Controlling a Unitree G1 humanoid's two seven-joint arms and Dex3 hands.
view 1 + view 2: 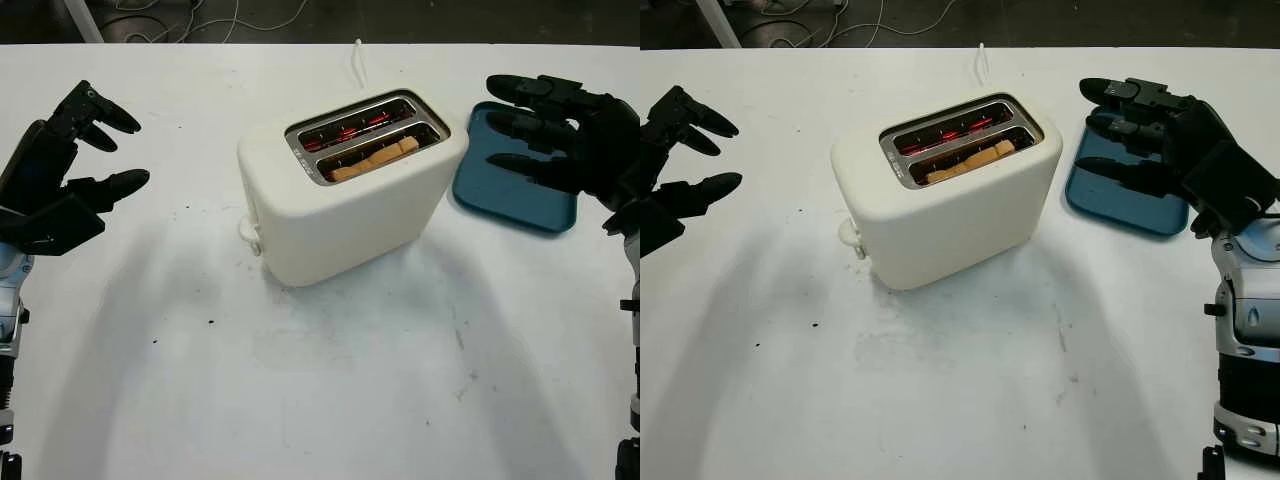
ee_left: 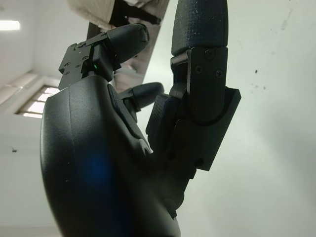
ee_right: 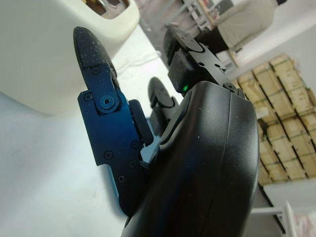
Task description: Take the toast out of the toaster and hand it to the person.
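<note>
Toast [image 1: 375, 159] sits in toaster [image 1: 345, 205]; right wrist view adds stacked boxes [image 3: 284, 98].

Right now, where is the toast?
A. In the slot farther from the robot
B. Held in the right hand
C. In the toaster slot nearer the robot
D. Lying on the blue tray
C: the toast sits in the nearer slot of the white toaster; the far slot shows glowing red elements, the blue tray is bare, and the right hand and left hand hold nothing.
</note>
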